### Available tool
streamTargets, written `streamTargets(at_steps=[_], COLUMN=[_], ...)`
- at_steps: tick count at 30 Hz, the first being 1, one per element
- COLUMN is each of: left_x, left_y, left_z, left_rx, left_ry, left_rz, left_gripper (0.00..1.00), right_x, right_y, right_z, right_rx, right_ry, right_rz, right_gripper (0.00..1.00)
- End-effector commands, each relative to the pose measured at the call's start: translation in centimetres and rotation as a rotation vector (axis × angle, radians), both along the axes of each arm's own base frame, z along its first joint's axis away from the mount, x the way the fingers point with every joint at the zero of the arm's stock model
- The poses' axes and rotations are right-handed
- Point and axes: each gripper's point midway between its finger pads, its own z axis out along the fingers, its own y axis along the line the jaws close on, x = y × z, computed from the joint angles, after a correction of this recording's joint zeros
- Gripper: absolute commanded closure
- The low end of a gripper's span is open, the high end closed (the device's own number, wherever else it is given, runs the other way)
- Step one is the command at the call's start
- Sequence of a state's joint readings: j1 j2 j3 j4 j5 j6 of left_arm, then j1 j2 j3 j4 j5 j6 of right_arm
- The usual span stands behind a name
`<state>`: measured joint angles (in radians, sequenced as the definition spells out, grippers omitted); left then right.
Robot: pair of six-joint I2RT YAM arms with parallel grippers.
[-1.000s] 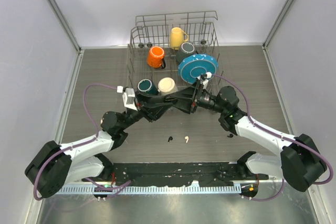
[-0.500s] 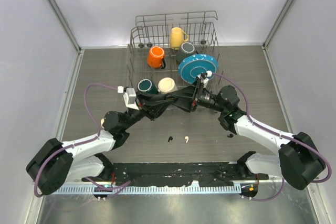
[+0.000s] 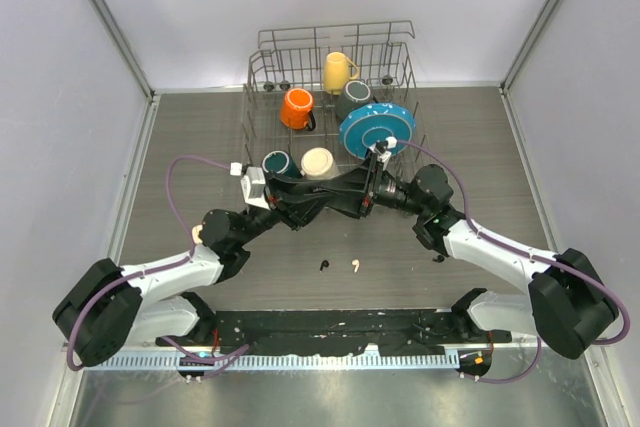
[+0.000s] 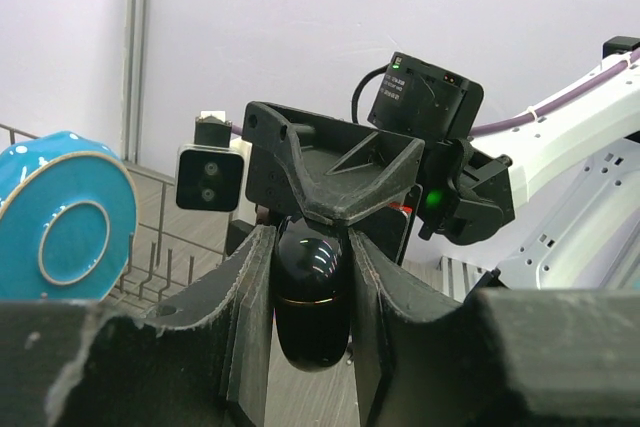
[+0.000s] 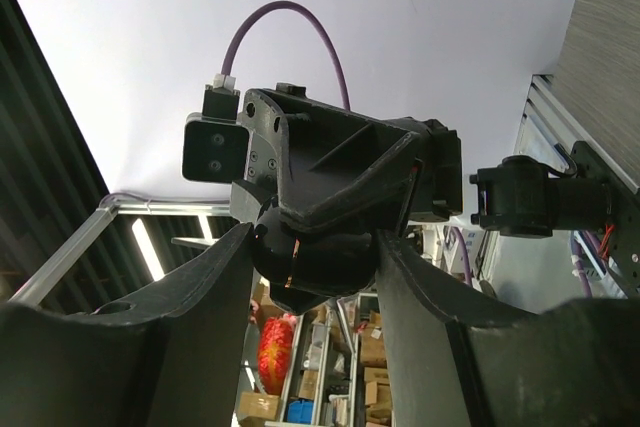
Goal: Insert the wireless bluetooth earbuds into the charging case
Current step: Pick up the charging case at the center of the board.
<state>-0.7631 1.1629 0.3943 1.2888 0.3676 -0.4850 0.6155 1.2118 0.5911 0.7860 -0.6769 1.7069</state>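
Both grippers meet in mid-air over the table's middle. In the left wrist view a glossy black charging case (image 4: 312,297) with a thin gold seam stands upright, and my left gripper (image 4: 312,282) is part open around it. The right gripper's body (image 4: 335,172) sits just above the case. In the right wrist view the same case (image 5: 300,272) fills the gap of my right gripper (image 5: 315,267), shut on it. From above the case is hidden by the crossed fingers (image 3: 338,197). A black earbud (image 3: 322,266), a white earbud (image 3: 354,267) and another black earbud (image 3: 437,259) lie on the table.
A wire dish rack (image 3: 262,57) stands at the back, holding an orange mug (image 3: 297,107), a yellow mug (image 3: 337,71), a dark mug (image 3: 352,97), a teal mug (image 3: 277,164), a cream mug (image 3: 317,161) and a blue plate (image 3: 377,130).
The left wrist has shifted slightly right and toward the rack, with its jaws staying round the case. The right arm has barely moved. The earbuds lie as before.
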Motion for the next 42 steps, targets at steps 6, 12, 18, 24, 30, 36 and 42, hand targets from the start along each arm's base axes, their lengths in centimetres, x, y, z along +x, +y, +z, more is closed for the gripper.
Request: streamTargets(at_steps=[6, 12, 18, 24, 30, 36, 42], left_x=[-2.9, -2.7, -2.5, -2.6, -2.5, -2.3, -1.7], left_y=[-0.6, 0.1, 0.4, 0.6, 1.0, 0.8, 0.7], left_z=[2.2, 1.7, 1.2, 1.1, 1.0, 1.0, 0.6], left_rx=[-0.007, 0.003, 0.032, 0.045, 0.042, 0.043, 0.043], left_ry=[-0.131, -0.133, -0.131, -0.131, -0.129, -0.123, -0.104], left_rz=[-0.103, -0.059, -0.031, -0.025, -0.004, -0.001, 0.015], left_gripper=[0.61, 0.59, 0.59, 0.59, 0.53, 0.5, 0.5], right_x=[0.3, 0.1, 0.0, 0.0, 0.0, -0.2, -0.2], right_y=[0.2, 0.1, 0.0, -0.1, -0.3, -0.3, -0.4], right_z=[2.0, 2.4, 2.7, 2.6, 2.9, 3.0, 3.3], right_rx=[0.063, 0.085, 0.092, 0.092, 0.101, 0.103, 0.112], right_ry=[-0.035, -0.032, -0.041, -0.041, -0.05, -0.06, -0.067], right_rz=[0.001, 0.012, 0.008, 0.002, -0.007, -0.005, -0.004], right_gripper=[0.99, 0.99, 0.99, 0.99, 0.99, 0.99, 0.99])
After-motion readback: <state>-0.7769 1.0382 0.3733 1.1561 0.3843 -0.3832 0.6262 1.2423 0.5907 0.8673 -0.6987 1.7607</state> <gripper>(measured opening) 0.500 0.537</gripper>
